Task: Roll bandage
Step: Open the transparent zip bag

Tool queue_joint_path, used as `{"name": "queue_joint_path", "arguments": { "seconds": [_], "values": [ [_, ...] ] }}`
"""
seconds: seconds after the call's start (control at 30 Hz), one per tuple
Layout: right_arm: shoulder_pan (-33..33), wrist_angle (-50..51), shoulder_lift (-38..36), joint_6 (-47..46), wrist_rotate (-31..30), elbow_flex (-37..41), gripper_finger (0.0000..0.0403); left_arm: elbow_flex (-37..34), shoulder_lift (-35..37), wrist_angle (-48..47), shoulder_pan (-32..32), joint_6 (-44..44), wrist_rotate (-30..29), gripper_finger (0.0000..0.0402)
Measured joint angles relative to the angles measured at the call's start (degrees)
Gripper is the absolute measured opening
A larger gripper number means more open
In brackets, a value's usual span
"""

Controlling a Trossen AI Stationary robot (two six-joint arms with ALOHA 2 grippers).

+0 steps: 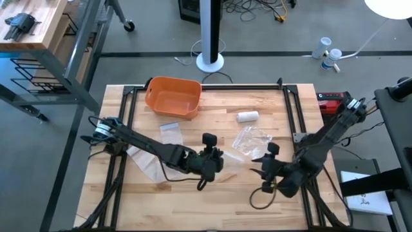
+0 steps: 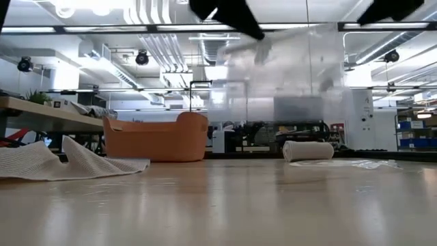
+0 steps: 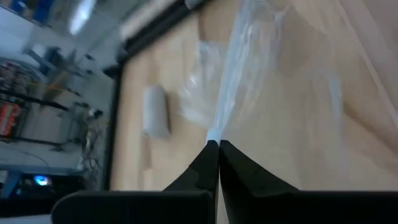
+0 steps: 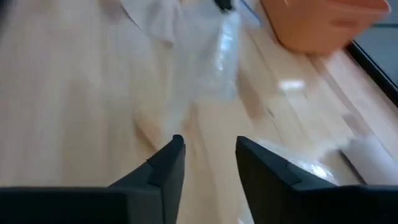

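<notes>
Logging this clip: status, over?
Left end effector shut on clear plastic bag, lifted. Right end effector open, empty. Rolled bandage untouched near orange bin.

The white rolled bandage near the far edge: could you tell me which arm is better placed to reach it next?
Probably the right. The white rolled bandage lies on the right half of the table, and the right gripper has open, empty jaws. The left gripper is shut on a clear plastic bag.

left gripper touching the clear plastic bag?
Touching. The left wrist view shows the left gripper with its fingertips closed together on the edge of the clear plastic bag, which hangs from them.
</notes>
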State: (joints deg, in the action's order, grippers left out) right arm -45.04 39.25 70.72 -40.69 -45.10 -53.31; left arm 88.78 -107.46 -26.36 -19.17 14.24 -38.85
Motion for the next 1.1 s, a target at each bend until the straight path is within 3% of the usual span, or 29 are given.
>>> {"name": "queue_joint_path", "arguments": {
  "seconds": [0.1, 0.23, 0.37, 0.47, 0.57, 0.67, 0.83, 1.1],
  "values": [
    [-0.2, -1.3, -3.6, 3.3, -0.9, -1.3, 0.0161, 2.4, 0.0, -0.2, -0.2, 0.8, -1.6, 0.0],
    [0.0, -4.7, -6.9, 5.9, -6.8, -1.4, 0.0178, 2.8, 0.0, -0.2, -0.3, 0.9, -3.8, 0.0],
    [0.4, -3.9, -7.1, -2.1, -11.1, -0.4, 0.0187, 2.8, 0.0, -0.4, -0.8, 0.0, -4.2, 0.0],
    [1.2, -2.0, -7.0, -11.7, -8.6, 0.1, 0.0186, 2.7, 0.0, -0.3, -1.4, 0.0, -4.3, 0.0],
    [1.3, -3.4, -6.4, -15.0, -7.7, 1.0, 0.0182, 2.7, 0.0, -0.2, -1.7, -0.1, -4.3, 0.0],
    [1.8, -6.1, -6.4, -15.3, -7.7, 2.6, 0.0181, 2.7, 0.0, -0.2, -1.6, -0.1, -4.3, 0.0],
    [3.8, -19.2, -5.9, -11.6, -1.2, 8.4, 0.018, 2.7, 0.0, -0.1, -1.6, -0.1, -4.3, 0.0],
    [7.6, -34.5, -6.9, -6.8, 3.5, 13.7, 0.0175, 2.7, 0.0, -0.1, -1.6, 0.0, -4.3, 0.0]
  ]
}}
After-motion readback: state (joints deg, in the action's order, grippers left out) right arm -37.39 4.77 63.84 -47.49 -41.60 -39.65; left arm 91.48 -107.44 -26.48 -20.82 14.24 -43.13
